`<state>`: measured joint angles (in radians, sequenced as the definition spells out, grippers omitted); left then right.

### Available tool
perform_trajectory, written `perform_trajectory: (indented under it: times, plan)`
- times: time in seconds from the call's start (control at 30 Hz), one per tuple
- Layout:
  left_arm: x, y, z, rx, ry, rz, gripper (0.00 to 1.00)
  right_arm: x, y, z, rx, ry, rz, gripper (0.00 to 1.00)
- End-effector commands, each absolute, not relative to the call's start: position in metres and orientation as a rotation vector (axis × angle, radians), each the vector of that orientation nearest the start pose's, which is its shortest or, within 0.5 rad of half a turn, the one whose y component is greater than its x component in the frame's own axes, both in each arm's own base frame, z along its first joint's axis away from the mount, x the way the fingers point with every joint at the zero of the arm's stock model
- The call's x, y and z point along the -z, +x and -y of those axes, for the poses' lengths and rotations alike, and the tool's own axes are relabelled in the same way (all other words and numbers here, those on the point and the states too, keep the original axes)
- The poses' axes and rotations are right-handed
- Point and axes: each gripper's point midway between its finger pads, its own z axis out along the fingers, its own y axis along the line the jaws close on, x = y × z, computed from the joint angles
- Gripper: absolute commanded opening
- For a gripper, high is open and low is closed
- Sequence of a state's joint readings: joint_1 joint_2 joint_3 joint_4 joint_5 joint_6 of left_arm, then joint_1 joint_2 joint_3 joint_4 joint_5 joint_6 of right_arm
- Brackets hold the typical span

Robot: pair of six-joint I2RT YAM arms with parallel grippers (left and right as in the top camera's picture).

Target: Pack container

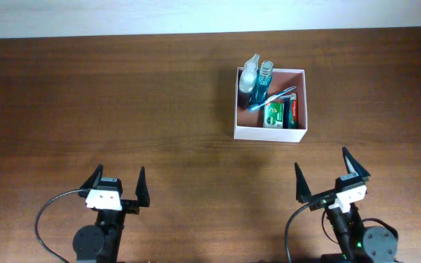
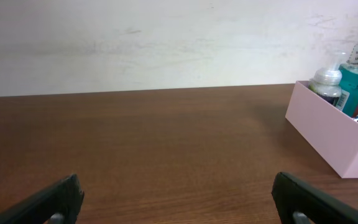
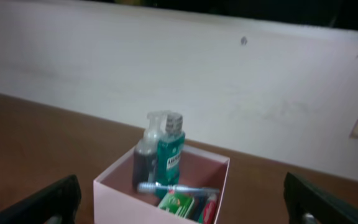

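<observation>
Showing the container (image 1: pixel 269 134) on the far part of the table (image 1: pixel 123 95), just right of centre, straight ahead of the right gripper (image 1: pixel 320 161) and well apart from the left gripper (image 1: pixel 120 174). Both grippers sit by the near edge, fingers spread wide and grasping nothing.

Inside, a spray bottle (image 1: pixel 250 73) and a mouthwash bottle (image 1: pixel 263 84) stand upright in the far-left corner. A toothbrush (image 1: pixel 275 97) lies slantwise across the middle. A green packet (image 1: pixel 273 114) and a toothpaste tube (image 1: pixel 292 111) lie toward the near wall. The far-right corner looks bare.

Handling — a judgement:
- The box is probably light and thin-walled, so its sides may flex under a hard pinch.
- The smooth pink outside may slip.
- The filled bottles likely put most of the weight on the far-left side, so a lift by one wall could tip it.

Best hold — the rim of the right wall toward its far end, one finger inside over the bare floor and one outside. A low push on an outer wall would suit sliding.
</observation>
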<state>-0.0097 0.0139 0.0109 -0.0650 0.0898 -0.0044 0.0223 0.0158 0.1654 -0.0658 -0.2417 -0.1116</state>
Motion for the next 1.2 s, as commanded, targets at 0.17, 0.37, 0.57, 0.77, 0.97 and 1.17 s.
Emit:
perform_trajectory:
  times: [0.17, 0.37, 0.57, 0.77, 0.97, 1.17]
  plan:
    - [-0.159, 0.245, 0.016, 0.084, 0.057, -1.639, 1.00, -0.212, 0.235, -0.051, -0.127, -0.304, -1.435, 0.99]
    - [-0.159, 0.245, 0.016, 0.084, 0.057, -1.639, 0.99, -0.207, 0.238, -0.051, -0.123, -0.304, -1.413, 0.99]
    - [-0.159, 0.245, 0.016, 0.084, 0.057, -1.639, 0.99, -0.195, 0.239, -0.051, -0.130, -0.304, -1.460, 0.99]
    - [-0.159, 0.245, 0.016, 0.084, 0.057, -1.639, 0.99, -0.173, 0.240, -0.051, -0.143, -0.304, -1.551, 0.99]
    - [-0.159, 0.245, 0.016, 0.084, 0.057, -1.639, 0.99, -0.162, 0.240, -0.050, -0.148, -0.302, -1.598, 0.99]
    - [-0.159, 0.245, 0.016, 0.084, 0.057, -1.639, 0.99, -0.162, 0.240, -0.051, -0.149, -0.302, -1.597, 0.99]
